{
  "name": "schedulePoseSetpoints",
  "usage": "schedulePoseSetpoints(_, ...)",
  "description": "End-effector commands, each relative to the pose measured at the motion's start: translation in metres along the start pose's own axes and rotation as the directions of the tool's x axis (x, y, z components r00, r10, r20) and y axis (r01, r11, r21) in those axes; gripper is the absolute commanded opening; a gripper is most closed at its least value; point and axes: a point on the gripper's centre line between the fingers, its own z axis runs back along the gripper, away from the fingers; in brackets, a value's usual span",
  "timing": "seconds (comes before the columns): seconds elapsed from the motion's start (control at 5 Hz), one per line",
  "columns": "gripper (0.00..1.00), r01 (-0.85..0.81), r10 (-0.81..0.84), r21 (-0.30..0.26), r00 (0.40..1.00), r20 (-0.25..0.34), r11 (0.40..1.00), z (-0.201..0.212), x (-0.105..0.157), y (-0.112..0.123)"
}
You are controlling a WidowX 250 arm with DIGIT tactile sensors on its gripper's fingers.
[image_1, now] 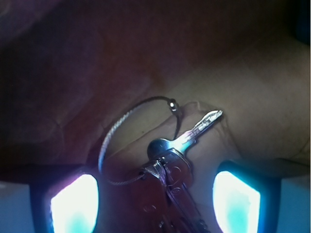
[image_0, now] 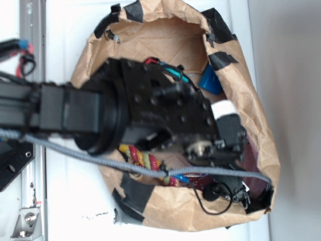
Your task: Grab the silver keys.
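The silver keys [image_1: 181, 144] lie on a dim brown surface in the wrist view, one key blade pointing up and right. A thin wire loop [image_1: 115, 130] curves off to their left, and the clasp runs down toward the bottom edge. My gripper [image_1: 155, 201] is open. Its two glowing fingers [image_1: 75, 204] stand on either side of the clasp end, apart from it. In the exterior view my gripper [image_0: 225, 150] reaches down inside the brown paper bin [image_0: 261, 130], and the arm hides the keys.
A red-yellow-green twisted rope toy [image_0: 143, 159] lies under the arm at the bin's lower left. A blue object [image_0: 210, 80] sits by the right wall. The bin's crumpled walls with black tape [image_0: 133, 193] surround the gripper closely.
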Motion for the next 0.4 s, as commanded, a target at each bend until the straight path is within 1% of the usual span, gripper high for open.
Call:
schedulePoseSetpoints(0.0, 1.0, 0.067, -0.055, -0.091, 0.99, 0.128, 0.994, 0.0159, 0.0108, -0.0188)
schedulePoseSetpoints(0.2, 1.0, 0.072, -0.062, -0.07, 0.99, 0.127, 0.995, 0.0062, 0.0081, -0.0212)
